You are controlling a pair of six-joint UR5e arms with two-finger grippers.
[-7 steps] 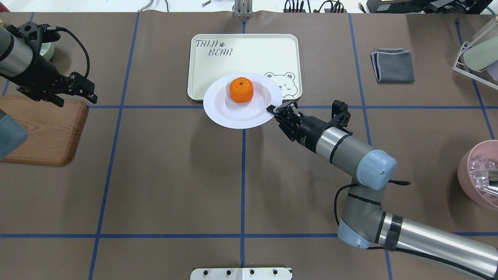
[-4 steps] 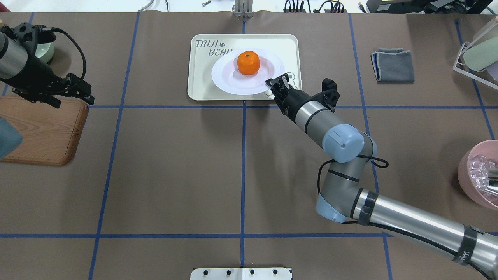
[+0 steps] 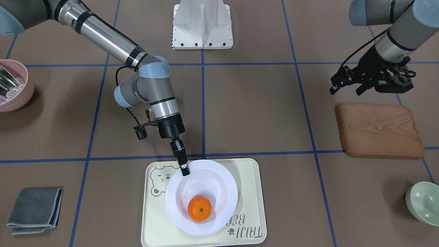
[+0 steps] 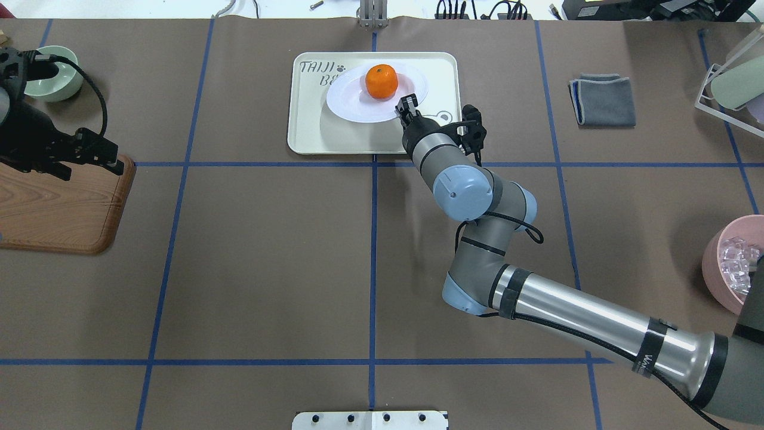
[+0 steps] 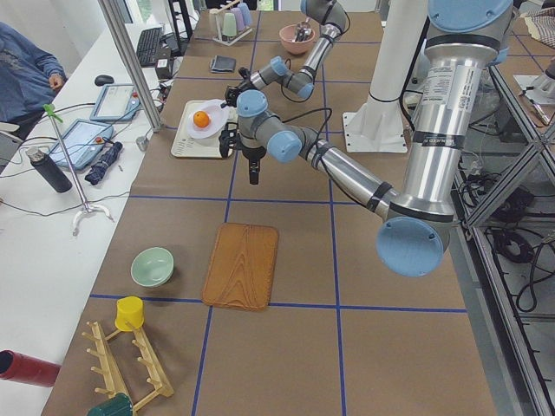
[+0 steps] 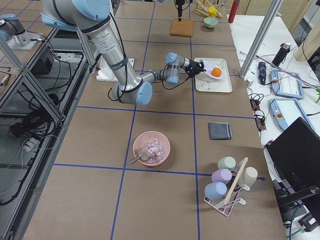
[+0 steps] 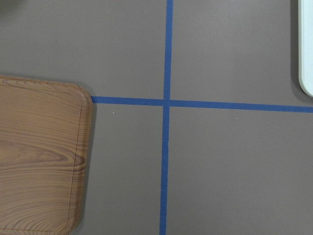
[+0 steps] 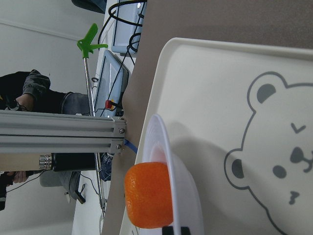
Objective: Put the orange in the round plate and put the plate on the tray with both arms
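Over tray (image 3: 154, 219), half farther from robot, seemingly just clear of its surface: round plate (image 3: 233, 195), orange (image 3: 199, 208) in its well. Right fingers (image 3: 185, 168) pinched shut on plate rim, robot-side edge. Left fingers (image 3: 336, 86) look spread, empty, above wooden board (image 3: 377, 130) corner near worktop's left end. Judgement: lower slowly, keep plate level so orange can't roll. Seat base wholly inside tray lip. Release only once weight rests. Back out without dragging rim.

Lettering (image 4: 314, 67) partly hidden by round plate (image 4: 352, 104), pink bowl (image 4: 718, 278) cut off
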